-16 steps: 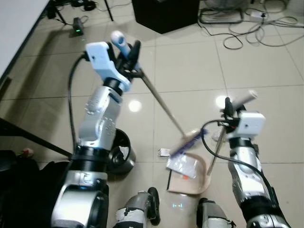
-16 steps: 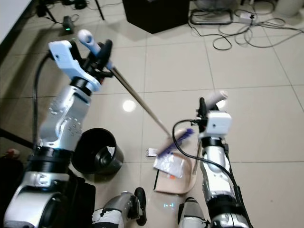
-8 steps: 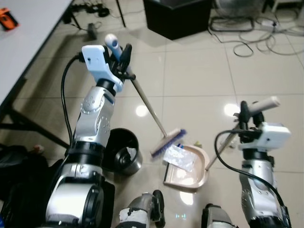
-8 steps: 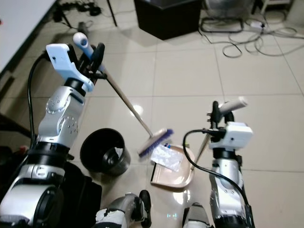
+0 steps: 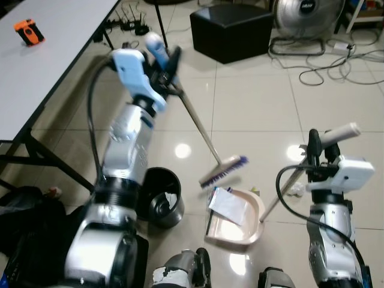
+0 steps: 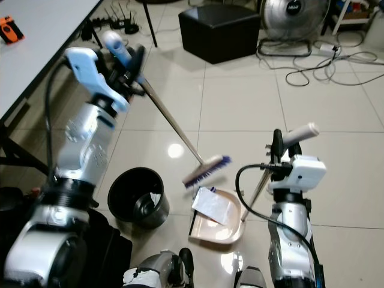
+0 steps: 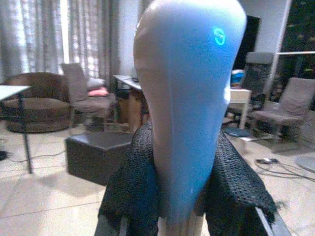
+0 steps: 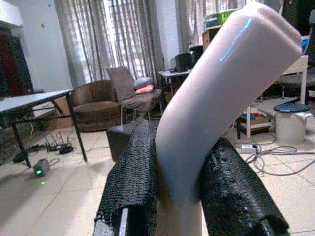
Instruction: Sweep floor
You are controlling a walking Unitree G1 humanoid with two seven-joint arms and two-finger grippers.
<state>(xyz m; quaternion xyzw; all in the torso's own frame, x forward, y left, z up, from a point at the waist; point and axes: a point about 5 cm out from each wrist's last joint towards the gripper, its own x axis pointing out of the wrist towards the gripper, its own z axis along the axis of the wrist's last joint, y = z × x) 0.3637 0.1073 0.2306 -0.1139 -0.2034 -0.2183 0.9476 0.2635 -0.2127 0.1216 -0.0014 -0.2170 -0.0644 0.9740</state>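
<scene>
My left gripper [image 5: 165,65] is shut on the broom handle [image 5: 195,120], high at the left. The blue grip top [image 7: 189,93] rises between its black fingers [image 7: 130,191]. The broom head [image 5: 223,171], with purple bristles, hangs just above the floor by the dustpan's far rim. My right gripper [image 5: 321,144] is shut on the dustpan handle [image 8: 216,103], whose pale grip sticks up between the fingers [image 8: 133,182]. The beige dustpan [image 5: 243,225] rests on the tiles and holds a crumpled white wrapper [image 5: 228,205].
A black bin [image 5: 159,197] stands on the floor left of the dustpan. A white table [image 5: 42,66] with an orange object [image 5: 29,31] runs along the left. A black box [image 5: 237,31], a fan [image 5: 309,15] and loose cables [image 5: 342,60] lie beyond.
The camera has tilted up, showing more of the room. The broom head has lifted off the dustpan's far-left rim and swung a little right. The wrapper lies about where it was in the pan.
</scene>
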